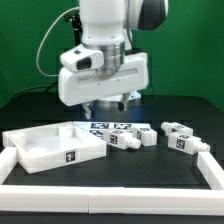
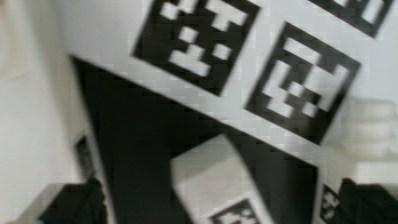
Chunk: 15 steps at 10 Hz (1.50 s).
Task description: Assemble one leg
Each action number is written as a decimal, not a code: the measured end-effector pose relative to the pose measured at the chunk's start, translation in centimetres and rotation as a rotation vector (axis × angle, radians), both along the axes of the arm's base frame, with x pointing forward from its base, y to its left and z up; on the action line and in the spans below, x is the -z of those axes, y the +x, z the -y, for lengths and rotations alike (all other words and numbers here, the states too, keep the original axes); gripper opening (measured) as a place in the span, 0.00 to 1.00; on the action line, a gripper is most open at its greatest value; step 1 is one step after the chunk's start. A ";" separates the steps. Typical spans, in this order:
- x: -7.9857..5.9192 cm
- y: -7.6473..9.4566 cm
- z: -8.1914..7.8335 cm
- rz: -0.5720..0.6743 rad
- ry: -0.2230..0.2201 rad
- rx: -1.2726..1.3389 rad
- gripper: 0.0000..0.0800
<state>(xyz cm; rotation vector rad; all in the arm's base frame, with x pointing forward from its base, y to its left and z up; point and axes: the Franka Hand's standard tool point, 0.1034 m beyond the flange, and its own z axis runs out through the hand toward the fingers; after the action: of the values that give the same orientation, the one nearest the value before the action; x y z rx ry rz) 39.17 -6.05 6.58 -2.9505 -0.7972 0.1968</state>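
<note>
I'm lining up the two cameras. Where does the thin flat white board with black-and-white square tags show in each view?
Exterior view: the marker board lies flat on the black table, between the big white tray-like panel and the small white plastic legs.
Wrist view: the marker board is seen close up, its two large tags filling much of the picture.
Shared landmark: the black table beneath the board.

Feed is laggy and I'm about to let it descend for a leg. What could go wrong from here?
1. The gripper hangs over a leg, not over the marker board; a straight descent would likely bring a finger down on the neighbouring leg.
2. The nearest leg lies close to a second leg, so a finger may nudge it.
3. The wrist view is blurred, so alignment is hard to judge.
</note>
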 end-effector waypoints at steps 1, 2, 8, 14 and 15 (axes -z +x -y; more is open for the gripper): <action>-0.4 0.7 2.7 0.019 -0.004 -0.026 0.81; -0.4 1.0 4.2 0.030 -0.005 -0.060 0.81; 0.0 1.3 5.8 0.074 0.002 -0.100 0.81; 1.3 6.4 12.5 0.078 -0.005 -0.247 0.81; 1.3 6.5 12.4 0.078 -0.004 -0.251 0.81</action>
<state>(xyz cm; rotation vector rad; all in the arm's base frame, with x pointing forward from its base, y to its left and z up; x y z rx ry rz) 45.63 -18.43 5.29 -2.8691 -1.1789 0.0990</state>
